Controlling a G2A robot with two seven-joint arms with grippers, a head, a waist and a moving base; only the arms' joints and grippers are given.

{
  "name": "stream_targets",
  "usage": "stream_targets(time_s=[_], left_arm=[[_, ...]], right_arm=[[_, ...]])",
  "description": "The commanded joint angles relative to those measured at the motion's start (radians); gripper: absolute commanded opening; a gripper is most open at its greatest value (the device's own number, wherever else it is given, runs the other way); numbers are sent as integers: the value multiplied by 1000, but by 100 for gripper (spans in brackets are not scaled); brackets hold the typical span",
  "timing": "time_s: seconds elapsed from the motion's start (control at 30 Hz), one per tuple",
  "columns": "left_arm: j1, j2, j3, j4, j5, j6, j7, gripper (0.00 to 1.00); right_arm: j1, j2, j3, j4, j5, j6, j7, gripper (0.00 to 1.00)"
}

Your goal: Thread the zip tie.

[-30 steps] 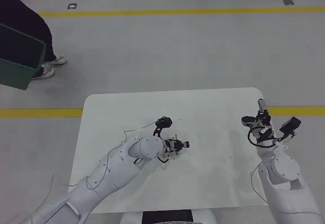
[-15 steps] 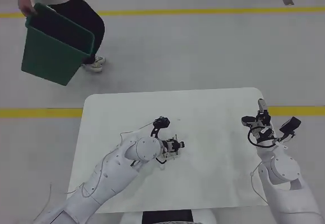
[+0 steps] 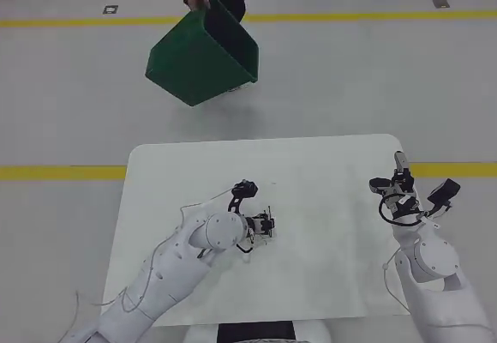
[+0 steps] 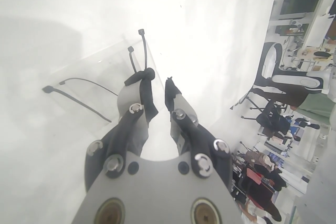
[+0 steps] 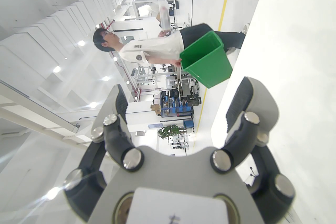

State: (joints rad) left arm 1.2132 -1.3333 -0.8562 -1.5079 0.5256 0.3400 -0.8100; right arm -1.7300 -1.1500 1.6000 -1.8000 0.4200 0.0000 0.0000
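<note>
my left pincer [image 4: 159, 77] is closest: a grey metal palm plate dotted with round screw heads, black jointed links, and two pale fingers [image 4: 181, 104] wrapped in wrinkled black tape, ragged at the tips. the fingers stand narrow, a slim strip of white showing between them. just past one wrapped tip lies a zip tie [image 4: 143, 51], a thin stiff black plastic strap ending in a small square head. its tail runs right up to that tip, and whether they touch i cannot tell. a second zip tie [image 4: 78, 104], longer and straight, lies flat off to that same side, its blocky head turned away from me. beside each runs a fainter dark line with its own small head; tie or reflection, i cannot tell. around them is a clear piece [image 4: 99, 62], glossy with straight edges, sheet or shallow box i cannot say. all this sits near the middle of the table [image 3: 334, 257], a smooth matte white top with rounded corners. my right pincer [image 5: 182, 86] hangs at the table's right edge, well apart from the ties, its curved grey fingers and ribbed black pads spread wide, holding nothing. farther off, beyond the far edge, a green bin [image 3: 204, 53] of hard smooth plastic, tapered and boxy, tilts above the grey floor, and a yellow stripe [image 3: 51, 172] crosses that floor.
</note>
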Motion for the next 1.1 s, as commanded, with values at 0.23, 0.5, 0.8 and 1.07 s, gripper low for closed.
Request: stream_targets(time_s=[0.23,0.5,0.8,1.07], left_arm=[[22,-13,-23,-9,50,0,-36,8],[24,-31,-29,4,78,0,-63,11],[27,-51,-48,16,107,0,-78,15],[32,-63,-69,10,158,0,-114,15]], right_arm=[[0,0,0,0,0,0,0,100],[0,0,0,0,0,0,0,100],[0,0,0,0,0,0,0,100],[0,0,0,0,0,0,0,100]])
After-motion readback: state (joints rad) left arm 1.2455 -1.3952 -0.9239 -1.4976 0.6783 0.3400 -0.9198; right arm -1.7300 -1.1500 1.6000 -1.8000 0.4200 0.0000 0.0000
